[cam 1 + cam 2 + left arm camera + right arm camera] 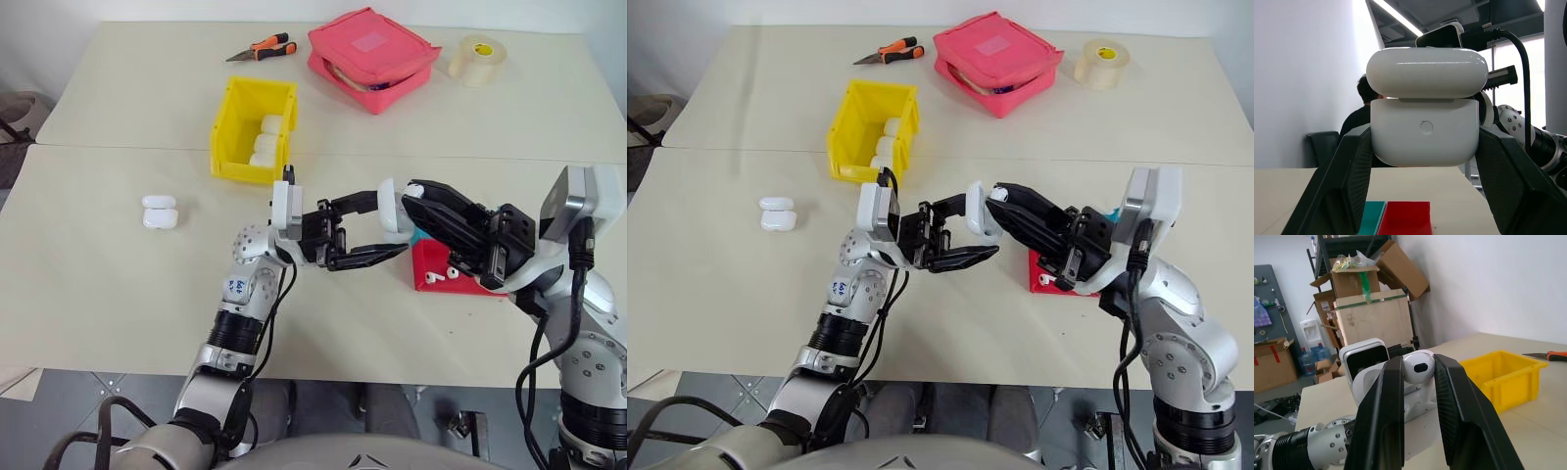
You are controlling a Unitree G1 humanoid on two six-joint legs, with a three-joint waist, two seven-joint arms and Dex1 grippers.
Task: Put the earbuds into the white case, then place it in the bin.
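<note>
Above table, left end effector [377, 238] grips one white case [389, 207]; right end effector [416, 192] pinches one earbud [1418, 367].

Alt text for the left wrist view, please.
The left pincer holds a white case between its black fingers, lid wide open. Below lies a red and teal tray on the table; a person sits behind.
</note>
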